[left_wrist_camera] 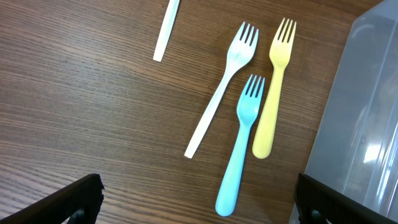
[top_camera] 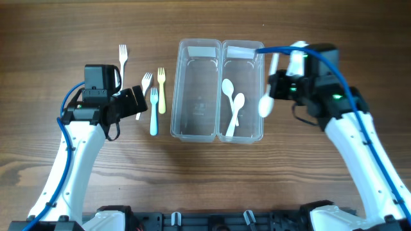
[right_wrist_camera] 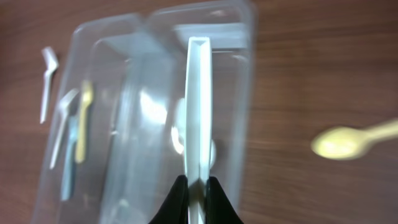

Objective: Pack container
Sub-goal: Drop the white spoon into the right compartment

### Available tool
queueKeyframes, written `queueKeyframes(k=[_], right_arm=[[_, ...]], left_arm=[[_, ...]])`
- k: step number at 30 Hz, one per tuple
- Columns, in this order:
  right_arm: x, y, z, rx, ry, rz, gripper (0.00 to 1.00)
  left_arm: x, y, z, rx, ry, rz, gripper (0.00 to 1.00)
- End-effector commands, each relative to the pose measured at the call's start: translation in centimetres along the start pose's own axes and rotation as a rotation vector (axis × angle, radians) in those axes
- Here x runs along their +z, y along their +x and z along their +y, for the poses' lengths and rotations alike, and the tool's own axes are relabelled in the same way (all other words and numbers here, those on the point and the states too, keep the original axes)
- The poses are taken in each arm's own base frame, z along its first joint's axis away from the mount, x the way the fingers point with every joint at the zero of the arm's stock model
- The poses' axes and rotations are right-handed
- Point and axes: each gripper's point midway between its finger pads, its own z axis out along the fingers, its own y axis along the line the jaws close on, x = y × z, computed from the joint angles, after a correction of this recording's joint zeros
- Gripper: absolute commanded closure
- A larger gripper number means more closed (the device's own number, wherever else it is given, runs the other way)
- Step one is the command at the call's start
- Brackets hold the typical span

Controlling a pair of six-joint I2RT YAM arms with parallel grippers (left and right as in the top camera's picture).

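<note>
The right gripper's [right_wrist_camera: 198, 190] jaws are clenched on the handle of a white spoon [right_wrist_camera: 199, 112], which is held at the right wall of the clear two-compartment container [top_camera: 218, 45]. Two white spoons [top_camera: 230, 96] already lie in its right compartment. The held spoon is best carried over that compartment, lowered lengthwise and only then released. The left gripper's [top_camera: 136, 101] jaws are spread wide above the forks [left_wrist_camera: 249, 106] on the surface.

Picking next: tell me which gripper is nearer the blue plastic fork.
Left. The left gripper is open beside the blue plastic fork; the right gripper is across the clear plastic container, shut on a white spoon.
</note>
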Motion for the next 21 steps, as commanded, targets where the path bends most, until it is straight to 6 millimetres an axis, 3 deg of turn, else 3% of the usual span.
queueKeyframes(k=[1,4,6,8,10,11,13,16,17,21], right_arm=[[2.3,1.0,2.8,-0.063,-0.061,0.037,0.96],[4.8,1.5,2.5,-0.045,-0.024,0.063,0.95],[7.5,2.5,2.1,-0.042,-0.022,0.11,0.86],[9.4,3.3,2.1,-0.051,-0.042,0.148,0.87],[9.7,3.4,2.8,-0.048,-0.082,0.165,0.84],[9.4,2.8,3.1,-0.055,-0.091,0.15,0.76],[8.2,1.3,3.9,-0.077,-0.106,0.106,0.69],[4.3,-2.5,4.9,-0.135,-0.118,-0.028,0.54],[2.2,-4.3,4.2,-0.129,-0.079,-0.103,0.45],[-2.2,-7.2,-0.1,-0.049,0.061,-0.24,0.44]], left_arm=[[-0.2,-0.6,0.3,0.015,-0.011,-0.015,0.0],[-0.2,-0.6,0.3,0.015,-0.011,-0.014,0.0],[-0.2,-0.6,0.3,0.015,-0.011,-0.015,0.0],[-0.2,-0.6,0.3,0.015,-0.011,-0.014,0.0],[-0.2,-0.6,0.3,0.015,-0.01,-0.015,0.0],[-0.2,-0.6,0.3,0.015,-0.011,-0.014,0.0],[-0.2,-0.6,0.3,0.015,-0.011,-0.015,0.0],[-0.2,-0.6,0.3,0.015,-0.011,-0.014,0.0],[-0.2,-0.6,0.3,0.015,-0.011,-0.014,0.0],[-0.2,-0.6,0.3,0.015,-0.011,-0.014,0.0]])
